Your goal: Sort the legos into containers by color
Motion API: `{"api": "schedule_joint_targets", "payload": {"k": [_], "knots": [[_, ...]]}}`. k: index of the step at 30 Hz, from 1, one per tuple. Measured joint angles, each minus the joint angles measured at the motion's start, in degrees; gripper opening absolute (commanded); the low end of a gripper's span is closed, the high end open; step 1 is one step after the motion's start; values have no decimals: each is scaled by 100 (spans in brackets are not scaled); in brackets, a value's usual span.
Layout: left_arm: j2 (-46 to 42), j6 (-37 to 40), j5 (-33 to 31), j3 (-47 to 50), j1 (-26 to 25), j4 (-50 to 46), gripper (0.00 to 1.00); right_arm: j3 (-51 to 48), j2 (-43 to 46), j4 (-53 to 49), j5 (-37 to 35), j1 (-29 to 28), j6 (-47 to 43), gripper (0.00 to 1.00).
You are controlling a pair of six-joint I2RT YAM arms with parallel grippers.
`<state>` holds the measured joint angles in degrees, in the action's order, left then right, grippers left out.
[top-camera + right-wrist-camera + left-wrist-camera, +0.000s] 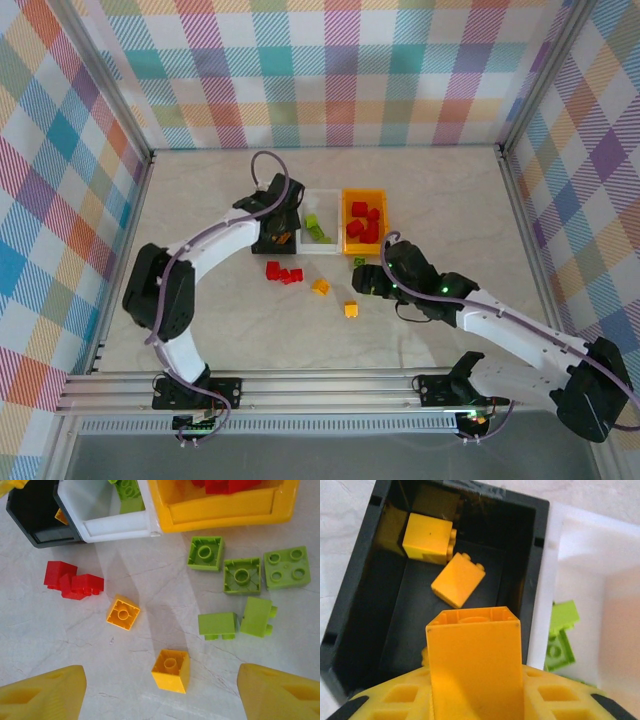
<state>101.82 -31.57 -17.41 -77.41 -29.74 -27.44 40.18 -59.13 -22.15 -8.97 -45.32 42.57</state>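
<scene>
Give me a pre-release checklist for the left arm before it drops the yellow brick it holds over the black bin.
1. Grip: left gripper clamped on the yellow brick: ok.
2. Position: brick over the black bin opening: ok; near rim hidden.
3. Colour match: three yellow bricks lie inside that bin: ok.
4. Neighbouring white bin holds green bricks, none yellow in view: ok.
5. Clearance: right gripper open, over the table, away from the bins: ok.
6. Sorting finished: not ok; red bricks, loose yellow bricks and loose green bricks lie on the table.
</scene>
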Motion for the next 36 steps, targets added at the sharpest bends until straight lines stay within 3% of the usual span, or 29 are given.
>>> {"api": "schedule_joint_targets", "payload": {"k": [5,10,16,23,30,36], "knots": [[302,-31,33,-415,79,-127,83,-46,-35,-20,109,-2,31,82],[-90,-2,142,-525,-46,-144,99,-26,-568,11,275,-26,9,82],[-1720,-4,197,-22,-601,24,100,507,-1871,-127,210,-398,-13,81],[-3899,-348,168,2020,-1110,59,100,1032,-2951,-249,26,-776,68,76],[-4968,-793,-31,3410,-1263,-442,100,1113,-3421,-446,-127,-909,221,57],[-5407,-960,-190,3602,-1263,-717,100,1200,-3497,-476,-199,-944,201,38]]}}
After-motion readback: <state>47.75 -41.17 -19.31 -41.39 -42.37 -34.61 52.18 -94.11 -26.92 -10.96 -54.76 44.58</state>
